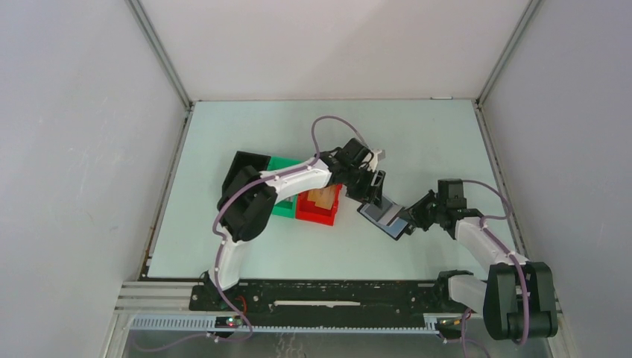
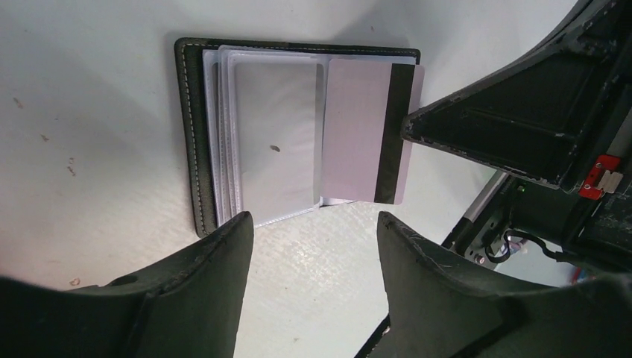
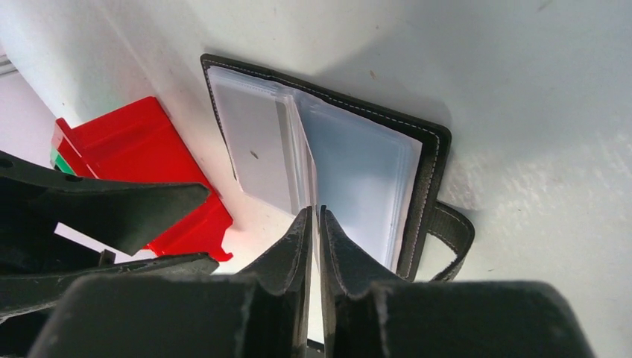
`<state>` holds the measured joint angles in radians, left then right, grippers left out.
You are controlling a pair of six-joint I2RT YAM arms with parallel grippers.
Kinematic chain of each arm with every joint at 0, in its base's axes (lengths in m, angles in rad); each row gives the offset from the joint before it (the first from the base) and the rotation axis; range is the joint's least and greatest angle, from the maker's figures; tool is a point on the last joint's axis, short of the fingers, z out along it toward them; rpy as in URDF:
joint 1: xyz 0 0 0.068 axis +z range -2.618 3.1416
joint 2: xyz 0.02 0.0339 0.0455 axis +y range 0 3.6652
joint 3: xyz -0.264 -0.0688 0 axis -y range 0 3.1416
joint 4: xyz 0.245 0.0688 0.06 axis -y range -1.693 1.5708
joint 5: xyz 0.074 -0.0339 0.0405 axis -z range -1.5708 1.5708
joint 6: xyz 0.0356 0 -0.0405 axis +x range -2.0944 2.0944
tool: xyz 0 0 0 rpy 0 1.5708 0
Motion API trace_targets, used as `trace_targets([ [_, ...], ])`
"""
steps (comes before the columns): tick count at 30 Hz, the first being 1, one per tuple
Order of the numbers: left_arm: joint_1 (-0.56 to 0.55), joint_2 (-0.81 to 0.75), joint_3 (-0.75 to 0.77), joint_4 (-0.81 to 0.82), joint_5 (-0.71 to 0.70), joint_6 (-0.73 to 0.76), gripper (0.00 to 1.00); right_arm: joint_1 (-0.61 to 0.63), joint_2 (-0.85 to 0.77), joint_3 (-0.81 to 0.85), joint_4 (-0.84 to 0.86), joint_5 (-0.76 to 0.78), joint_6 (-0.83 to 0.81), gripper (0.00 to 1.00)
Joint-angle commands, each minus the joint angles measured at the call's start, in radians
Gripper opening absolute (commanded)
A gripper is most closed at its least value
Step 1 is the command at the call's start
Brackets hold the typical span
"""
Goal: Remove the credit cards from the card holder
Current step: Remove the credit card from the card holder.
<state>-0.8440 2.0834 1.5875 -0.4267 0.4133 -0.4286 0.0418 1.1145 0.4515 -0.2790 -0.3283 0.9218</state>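
White walls close in a pale table (image 1: 246, 127). The wallet (image 2: 190, 134) lies open and flat on it, right of centre, its clear sleeves (image 2: 276, 179) fanned. One card (image 2: 358, 127) sticks out of a sleeve, its dark stripe outermost. It looks thin, light, stiff and slick, so a pinch on the bared striped edge, pulled along the slot, should suit it best. The soft sleeves may drag along unless the wallet is pinned. The right gripper (image 3: 314, 220) has its fingers pressed together, apparently on that card edge, though the contact is mostly hidden. The left gripper (image 2: 313, 239) hangs just above the wallet, fingers apart and holding nothing. A red bin (image 3: 149, 156) sits near.
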Motion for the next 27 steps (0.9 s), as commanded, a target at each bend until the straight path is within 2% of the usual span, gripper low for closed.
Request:
trace_targets([
  [1,-0.005,-0.001,0.001,0.024,0.017,-0.010,0.67,0.008,0.006,-0.002,0.064,-0.012,-0.002,0.15],
  [6,-0.003,0.072,0.094,-0.033,0.015,-0.001,0.65,0.015,0.018,-0.001,0.088,-0.018,0.001,0.15],
  [14,0.009,0.085,0.094,-0.021,0.032,-0.014,0.65,0.028,0.082,0.000,0.144,-0.024,0.005,0.15],
  [17,0.013,0.067,0.080,-0.012,0.034,-0.018,0.65,0.029,0.087,0.006,0.129,-0.022,-0.007,0.07],
  [19,0.014,0.040,0.069,-0.012,0.032,-0.017,0.65,0.025,0.060,0.015,0.091,-0.016,-0.029,0.00],
  [23,0.026,-0.052,0.035,-0.016,0.031,-0.010,0.65,-0.015,-0.059,0.018,-0.001,-0.028,-0.101,0.00],
  [27,0.049,-0.154,-0.007,-0.020,0.121,-0.002,0.67,-0.080,-0.191,0.018,-0.040,-0.146,-0.213,0.00],
])
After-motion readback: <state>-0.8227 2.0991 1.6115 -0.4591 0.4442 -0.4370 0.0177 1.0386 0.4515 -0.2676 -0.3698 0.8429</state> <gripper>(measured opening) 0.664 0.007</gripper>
